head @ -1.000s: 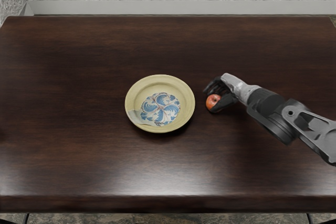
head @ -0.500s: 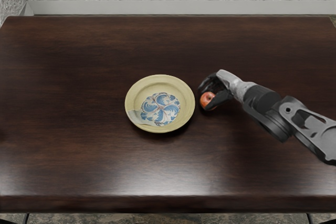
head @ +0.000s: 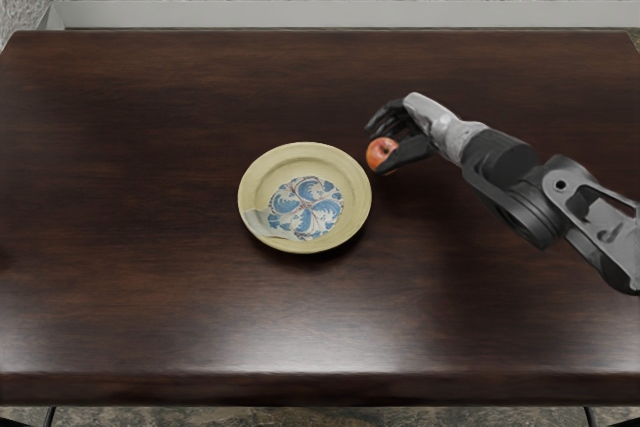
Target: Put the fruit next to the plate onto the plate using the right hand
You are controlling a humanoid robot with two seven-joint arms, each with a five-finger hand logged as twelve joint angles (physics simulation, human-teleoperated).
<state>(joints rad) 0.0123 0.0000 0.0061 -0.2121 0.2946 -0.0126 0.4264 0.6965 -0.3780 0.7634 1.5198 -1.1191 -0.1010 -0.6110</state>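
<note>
One fruit [head: 380,154] | one plate [head: 262,179] | right hand [head: 396,135] grasping fruit beside plate rim

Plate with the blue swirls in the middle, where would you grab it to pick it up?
Probably by its rim: the round yellow ceramic plate lies flat on the dark wooden table, so only the raised edge offers a pinch. Come from its left side in the picture, because the right hand holds the small red fruit at the far-right edge.

Dark polished wood table [head: 150,297], glazed ceramic plate [head: 262,172], smooth red fruit [head: 380,153], matt grey hand [head: 400,132]
</note>
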